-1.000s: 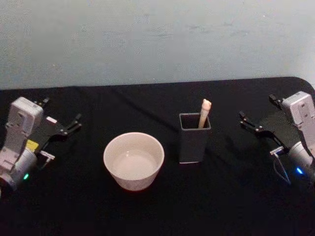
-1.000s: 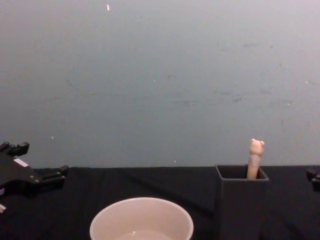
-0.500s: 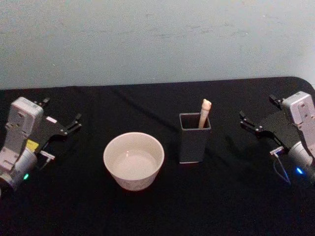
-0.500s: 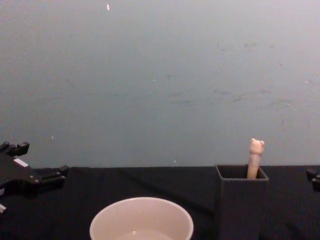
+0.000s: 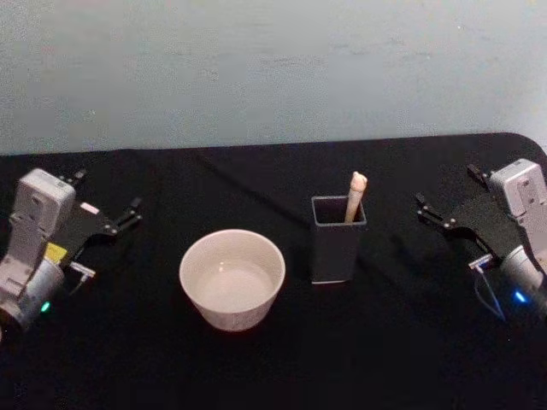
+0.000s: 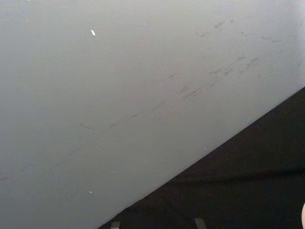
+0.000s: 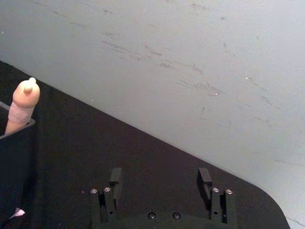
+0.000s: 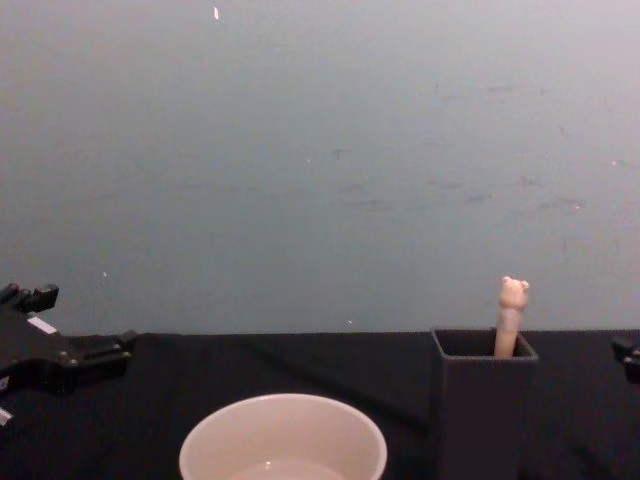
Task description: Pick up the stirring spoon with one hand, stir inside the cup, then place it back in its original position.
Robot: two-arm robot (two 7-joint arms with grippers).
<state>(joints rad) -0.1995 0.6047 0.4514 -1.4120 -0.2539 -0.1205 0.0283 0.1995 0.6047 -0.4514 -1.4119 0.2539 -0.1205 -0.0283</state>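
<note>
While the stirring spoon (image 5: 355, 192) stands in the holder (image 5: 335, 252), bear head up, cup (image 5: 232, 278) near the holder's left, left tool (image 5: 108, 190) and right tool (image 5: 445, 185) spread wide, well off either side, open counter (image 5: 385, 359) between.

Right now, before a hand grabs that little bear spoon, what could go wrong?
Only the top of the stirring spoon pokes out of the holder, so the open right hand might slip off or strike the rim. The holder is tall and narrow; a sideways pull could tip it toward the cup beside it. The left hand rests open.
</note>
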